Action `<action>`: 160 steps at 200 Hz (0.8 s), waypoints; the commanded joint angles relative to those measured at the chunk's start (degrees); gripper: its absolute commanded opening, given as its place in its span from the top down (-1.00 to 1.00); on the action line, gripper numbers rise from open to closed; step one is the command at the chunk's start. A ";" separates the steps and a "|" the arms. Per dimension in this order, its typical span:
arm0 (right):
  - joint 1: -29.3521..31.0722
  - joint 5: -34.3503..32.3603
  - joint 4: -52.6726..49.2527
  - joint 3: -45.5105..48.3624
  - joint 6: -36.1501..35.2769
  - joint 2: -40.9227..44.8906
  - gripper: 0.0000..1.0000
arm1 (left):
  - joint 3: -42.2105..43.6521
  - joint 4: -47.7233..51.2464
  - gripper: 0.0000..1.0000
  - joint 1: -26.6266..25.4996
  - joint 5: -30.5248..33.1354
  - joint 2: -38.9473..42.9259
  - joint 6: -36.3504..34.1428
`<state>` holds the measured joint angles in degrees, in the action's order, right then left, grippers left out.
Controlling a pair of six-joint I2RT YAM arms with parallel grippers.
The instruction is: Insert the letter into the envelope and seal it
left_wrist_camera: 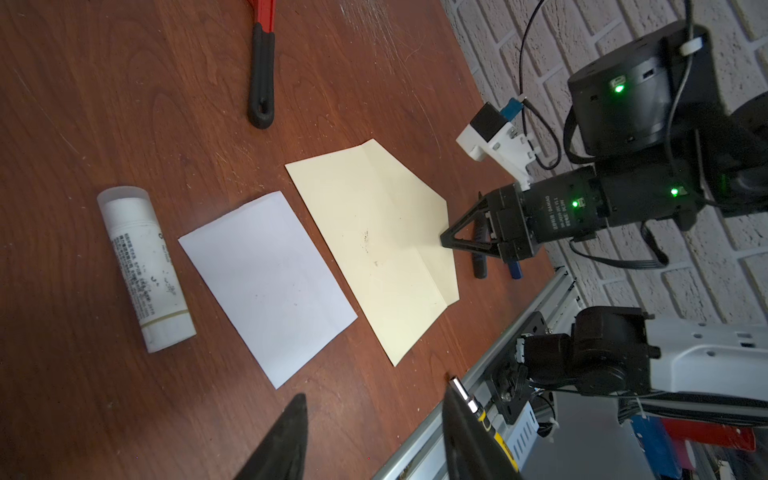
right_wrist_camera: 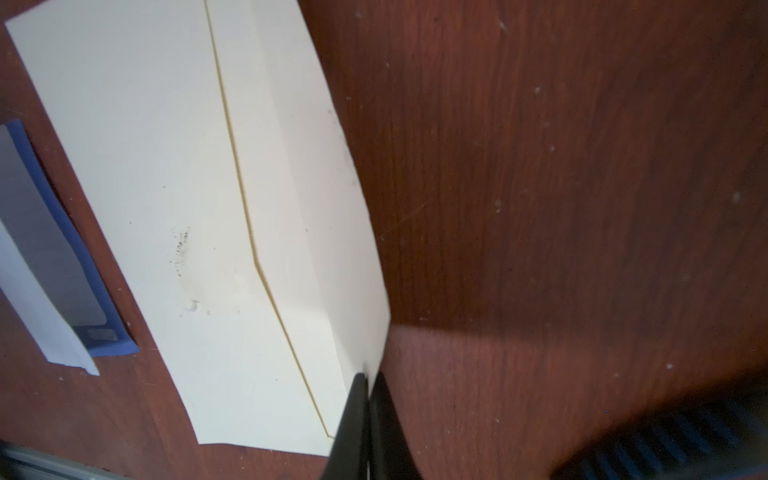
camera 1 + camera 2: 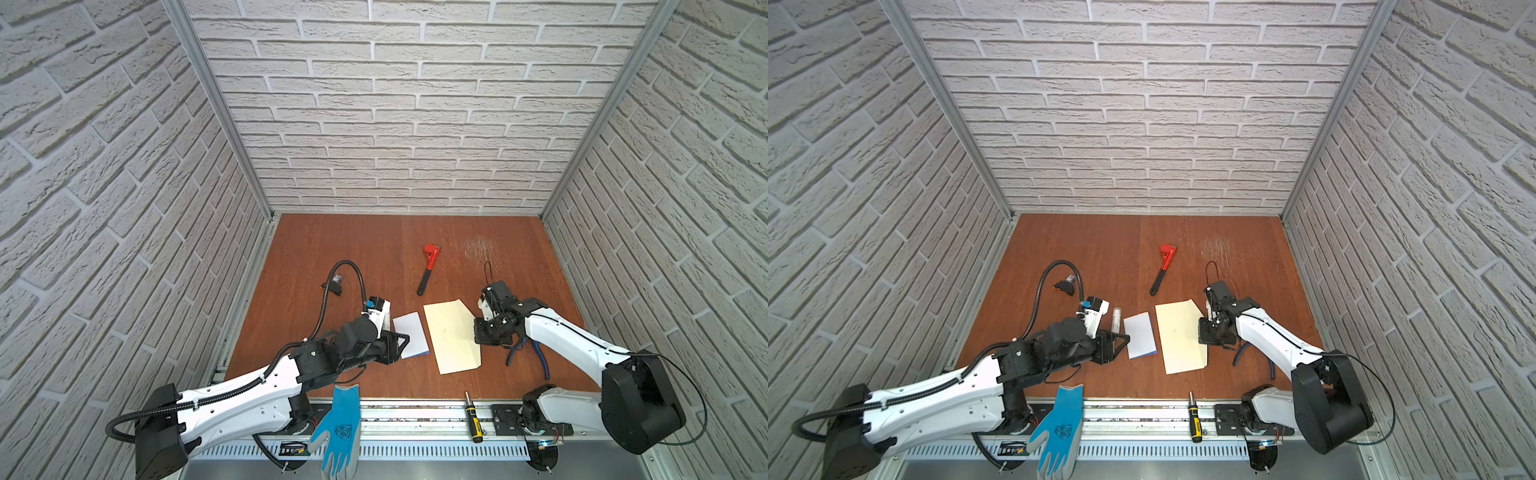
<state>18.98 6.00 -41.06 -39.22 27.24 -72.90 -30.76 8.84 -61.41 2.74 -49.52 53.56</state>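
The cream envelope (image 3: 451,336) (image 3: 1181,336) (image 1: 374,249) (image 2: 166,166) lies flat on the wooden table, its pointed flap toward the right arm. My right gripper (image 3: 478,332) (image 3: 1202,332) (image 1: 446,241) (image 2: 368,378) is shut on the flap's edge. The letter (image 3: 409,334) (image 3: 1140,334) (image 1: 266,282) (image 2: 37,266) lies just left of the envelope, plain white side up with a blue edge showing. My left gripper (image 3: 401,347) (image 3: 1123,343) (image 1: 376,399) stands open at the letter's left side, with nothing between its fingers.
A white glue stick (image 3: 1116,318) (image 1: 145,270) lies left of the letter. A red wrench (image 3: 428,268) lies farther back. Blue-handled pliers (image 3: 536,353) sit under the right arm. A screwdriver (image 3: 473,417) and a blue glove (image 3: 338,428) rest on the front rail. Brick walls enclose three sides.
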 commanded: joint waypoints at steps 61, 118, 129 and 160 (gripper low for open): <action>6.40 -6.90 -5.02 0.50 8.69 2.58 0.89 | 1.05 -0.14 -0.05 0.58 1.29 1.81 -0.89; 7.46 -7.14 -2.62 2.97 15.27 6.42 0.89 | 1.14 -0.91 -0.05 1.00 0.57 1.13 -1.09; 7.73 -7.09 -1.70 3.73 16.02 6.77 0.89 | 1.23 -1.02 -0.05 1.07 0.52 1.18 -1.14; 9.44 -6.94 -0.48 4.05 16.15 5.74 0.88 | 1.45 -0.72 -0.05 1.33 0.24 1.50 -1.21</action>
<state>26.74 -0.23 -43.53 -35.86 41.54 -66.92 -30.20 9.47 -60.58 2.72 -48.38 53.52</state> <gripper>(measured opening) 0.058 0.523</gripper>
